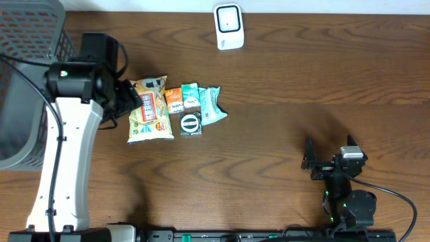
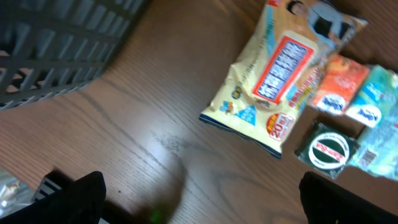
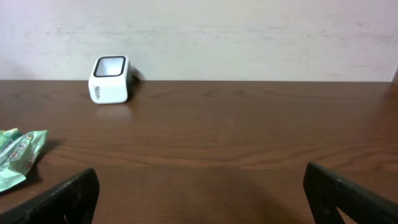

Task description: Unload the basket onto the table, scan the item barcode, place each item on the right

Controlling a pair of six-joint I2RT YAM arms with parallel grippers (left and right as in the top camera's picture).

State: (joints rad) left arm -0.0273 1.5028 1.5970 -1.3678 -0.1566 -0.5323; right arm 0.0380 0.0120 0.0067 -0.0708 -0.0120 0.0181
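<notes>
Pale-yellow snack bag [image 2: 273,87] w/ red label lies flat just ahead of left tool [image 2: 205,208], jaws spread wide; right tool [image 3: 199,202] likewise.

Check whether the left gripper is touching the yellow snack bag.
Apart. Left wrist view: the open left gripper hovers short of the yellow snack bag, bare table showing between them.

glossy plastic snack bag [image 1: 150,111] on grained wood table [image 1: 302,87].

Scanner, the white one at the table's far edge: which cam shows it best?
Right wrist: the white scanner stands whole and unobstructed, seen side-on with its window visible. Overhead shows it top-down near the frame's upper edge. Left wrist doesn't show it.
</notes>
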